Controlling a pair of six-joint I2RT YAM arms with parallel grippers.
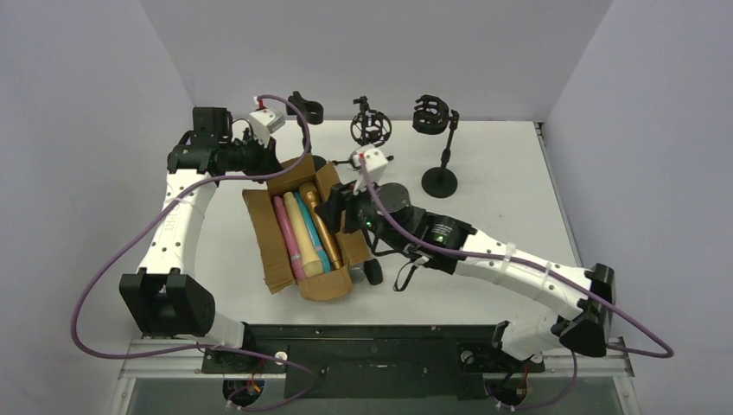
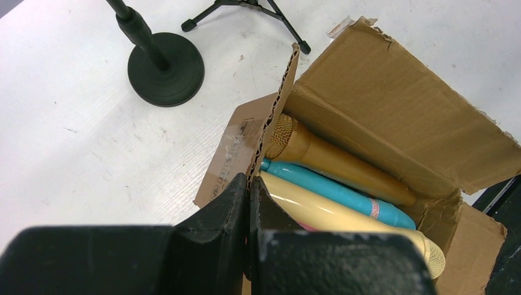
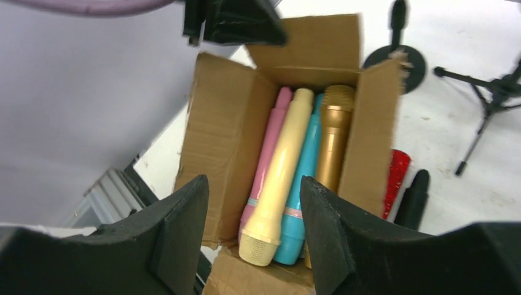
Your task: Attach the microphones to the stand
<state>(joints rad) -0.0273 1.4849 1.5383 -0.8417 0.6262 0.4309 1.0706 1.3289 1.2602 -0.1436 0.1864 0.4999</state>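
Brown cardboard box (image 1: 259,226) sits in the middle of the top view, and a pink microphone (image 3: 269,141), a cream microphone (image 3: 284,160), a teal microphone (image 3: 295,227) and a gold microphone (image 3: 332,141) lie side by side in it. The left gripper (image 2: 249,196), at the bottom of its own view, has its fingers pinched tight on the edge of a box flap, and the right gripper (image 3: 253,184) hangs over the box with fingers half open, holding nothing. A red microphone (image 3: 395,175) and a black microphone (image 3: 413,196) lie on the table (image 1: 510,173) just beside the box.
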